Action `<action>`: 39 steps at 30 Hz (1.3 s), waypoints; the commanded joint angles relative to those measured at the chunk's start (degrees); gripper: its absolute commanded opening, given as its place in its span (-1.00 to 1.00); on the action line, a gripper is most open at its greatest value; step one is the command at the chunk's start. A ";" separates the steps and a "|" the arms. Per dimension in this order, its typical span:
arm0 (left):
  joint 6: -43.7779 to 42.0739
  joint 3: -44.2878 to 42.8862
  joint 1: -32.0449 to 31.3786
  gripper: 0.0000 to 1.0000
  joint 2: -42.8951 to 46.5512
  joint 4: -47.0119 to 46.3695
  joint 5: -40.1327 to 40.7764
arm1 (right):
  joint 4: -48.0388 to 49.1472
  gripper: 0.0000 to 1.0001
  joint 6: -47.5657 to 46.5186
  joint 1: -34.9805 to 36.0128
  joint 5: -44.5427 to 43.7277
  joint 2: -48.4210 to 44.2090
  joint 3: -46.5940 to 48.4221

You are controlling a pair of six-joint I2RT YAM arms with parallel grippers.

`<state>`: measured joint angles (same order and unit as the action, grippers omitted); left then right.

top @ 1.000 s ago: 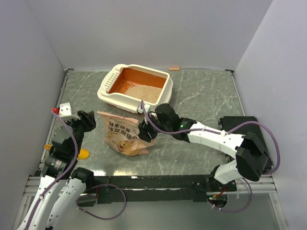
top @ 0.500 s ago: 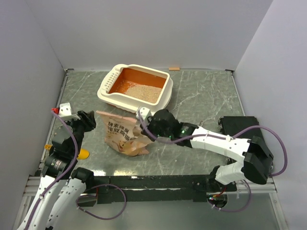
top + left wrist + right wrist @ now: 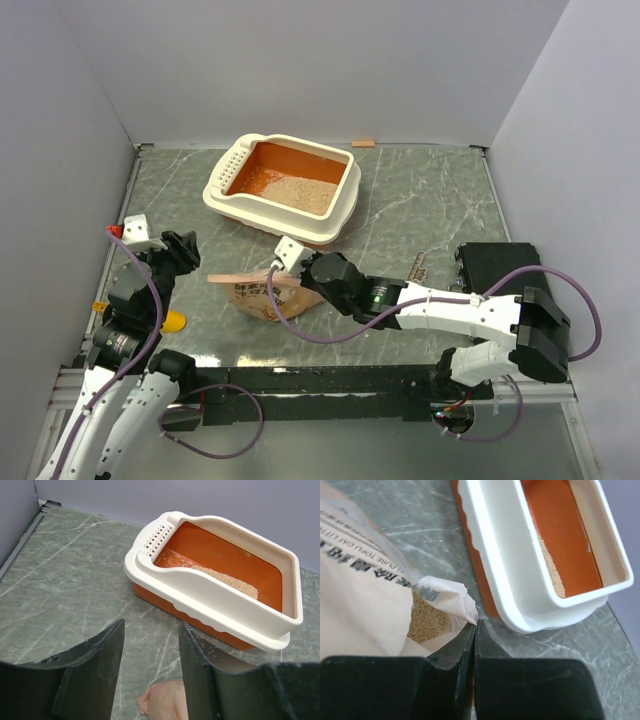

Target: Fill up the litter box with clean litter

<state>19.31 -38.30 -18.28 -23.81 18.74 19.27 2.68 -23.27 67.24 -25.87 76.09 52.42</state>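
Note:
The litter box (image 3: 345,200) stands at the back of the table, cream rim, orange inside, with clean litter (image 3: 300,193) piled at its right end. The left wrist view shows the litter box (image 3: 210,597) and its clean litter (image 3: 230,579) ahead. My left gripper (image 3: 150,635) is open, holding nothing, to the left of the tan paper bag (image 3: 167,702). My right gripper (image 3: 475,625) is shut on the torn edge of the paper bag (image 3: 360,595), beside the litter box (image 3: 495,555). More clean litter (image 3: 425,620) shows in the bag's mouth. From above, the right gripper (image 3: 290,270) is over the crumpled bag (image 3: 262,296).
A yellow-orange scoop (image 3: 172,321) lies near the left arm (image 3: 185,250). A flat black box (image 3: 495,265) sits at the right, partly under the right arm. A small tan piece (image 3: 362,143) lies by the back wall. Walls enclose three sides.
My right gripper has shut and risen a little. The bag has come with it, folding up. The left arm has not moved.

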 commanded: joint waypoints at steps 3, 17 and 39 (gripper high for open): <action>-0.06 -1.95 0.27 0.06 0.70 -1.16 -0.99 | 7.98 -1.00 2.17 -0.10 -6.57 -0.07 0.83; 7.31 -12.38 0.27 0.06 -10.62 12.96 15.17 | -8.72 0.42 9.02 -0.10 -10.34 -16.93 3.12; 26.83 -7.67 37.96 0.22 -36.22 18.61 -4.13 | -16.30 0.46 19.84 0.26 5.47 -29.43 -2.42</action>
<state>38.87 -47.59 14.24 -61.80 35.51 18.81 -13.93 -5.41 67.13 -24.75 46.24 49.36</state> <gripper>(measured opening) 0.580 0.726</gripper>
